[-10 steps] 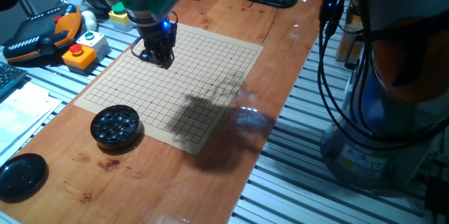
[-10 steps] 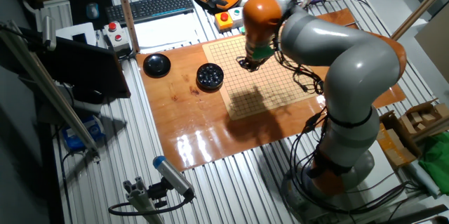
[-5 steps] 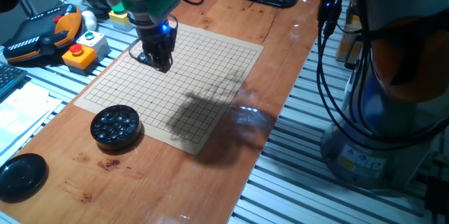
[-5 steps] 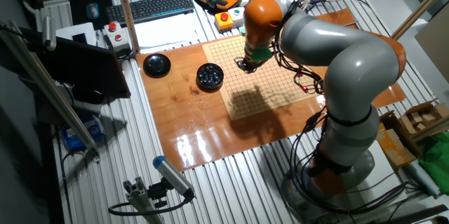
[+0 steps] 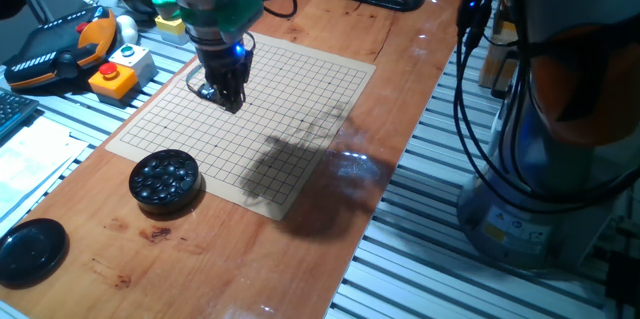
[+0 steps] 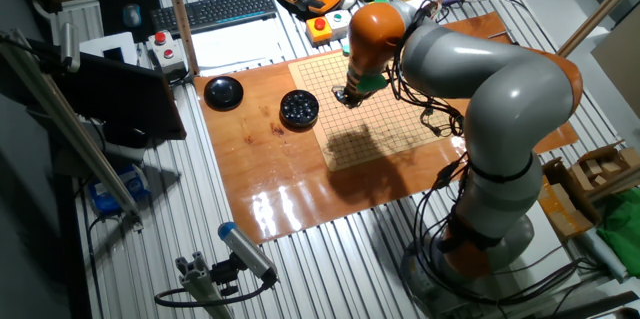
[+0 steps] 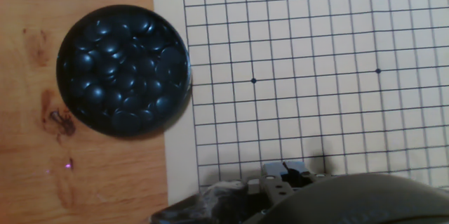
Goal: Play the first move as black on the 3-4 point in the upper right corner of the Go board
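My gripper (image 5: 229, 97) hangs fingers-down well above the left part of the Go board (image 5: 300, 79). It also shows in the other fixed view (image 6: 347, 96). Its fingers stand close together. In the hand view a small dark black stone (image 7: 285, 169) shows between the grey fingertips at the bottom edge, over the board's grid (image 7: 316, 41). No stone lies on any crossing that I can see. The 3-4 point is unmarked, and I cannot tell which crossing it is.
A round black bowl of stones (image 5: 165, 177) sits on the wooden table by the board's near left corner, seen too in the hand view (image 7: 123, 71). Its black lid (image 5: 30, 249) lies further left. A yellow button box (image 5: 115, 71) and a teach pendant (image 5: 60, 49) stand behind.
My gripper has shifted a short way across the board, toward the near side in the first fixed view. Bowl, lid and board have not moved.
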Available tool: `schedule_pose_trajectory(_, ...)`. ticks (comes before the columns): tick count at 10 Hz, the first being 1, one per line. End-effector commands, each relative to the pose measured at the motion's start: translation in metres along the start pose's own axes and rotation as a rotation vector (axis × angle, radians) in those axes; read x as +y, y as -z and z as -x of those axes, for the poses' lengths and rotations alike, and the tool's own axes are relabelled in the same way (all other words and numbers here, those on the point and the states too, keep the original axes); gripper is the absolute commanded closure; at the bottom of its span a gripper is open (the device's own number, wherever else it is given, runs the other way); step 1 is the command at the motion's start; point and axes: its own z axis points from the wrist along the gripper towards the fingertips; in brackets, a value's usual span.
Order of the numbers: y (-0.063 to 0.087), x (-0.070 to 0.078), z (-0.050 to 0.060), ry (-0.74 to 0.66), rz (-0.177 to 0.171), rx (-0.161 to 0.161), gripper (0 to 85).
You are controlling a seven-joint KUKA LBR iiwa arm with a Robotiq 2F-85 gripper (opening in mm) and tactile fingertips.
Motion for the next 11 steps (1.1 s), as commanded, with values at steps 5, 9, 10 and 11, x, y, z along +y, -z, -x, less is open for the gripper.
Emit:
schedule_pose_trajectory(5,-0.0007,0.0018,-0.0017,0.002,0.002,0.007,84.3)
schedule_pose_trajectory(9,-0.0007,0.0018,-0.0017,-0.011,0.051,-0.027,84.3)
schedule_pose_trajectory(10,-0.0007,0.0018,-0.0017,0.003,0.051,-0.037,84.3)
schedule_pose_trajectory(11,-0.0007,0.0018,-0.0017,0.006,0.052,-0.011,84.3)
